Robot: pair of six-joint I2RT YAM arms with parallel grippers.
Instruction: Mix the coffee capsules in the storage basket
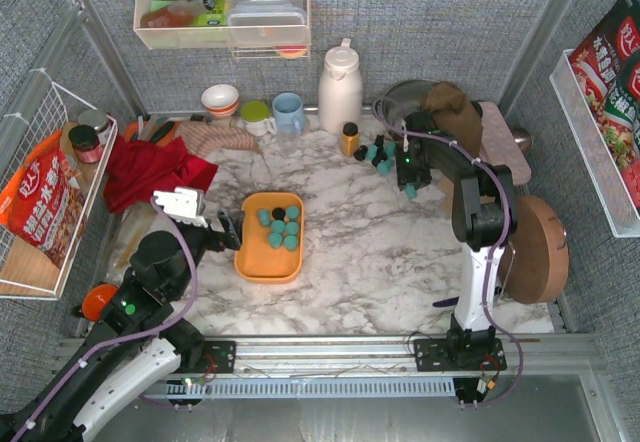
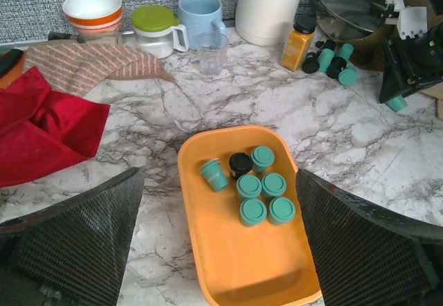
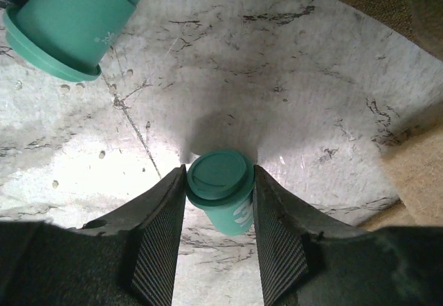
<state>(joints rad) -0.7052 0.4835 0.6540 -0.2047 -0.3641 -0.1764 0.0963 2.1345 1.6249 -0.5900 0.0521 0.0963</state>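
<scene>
Currently: right gripper (image 1: pixel 411 184) pinching a teal capsule (image 3: pixel 220 185)

Nearest, I find the left gripper (image 1: pixel 228 230) spread wide, the storage basket (image 1: pixel 262 259) at its 3 o'clock holding seven coffee capsules (image 1: pixel 281 228), six teal, one black. Farther, at the basket's 2 o'clock, is the right gripper; loose capsules (image 1: pixel 378 152) cluster at its 10 o'clock.

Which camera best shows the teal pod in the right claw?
The right wrist view: the teal capsule sits large and centred, pinched between the fingers. The top view shows a teal speck; the left wrist view, a small bit at its right edge.
</scene>
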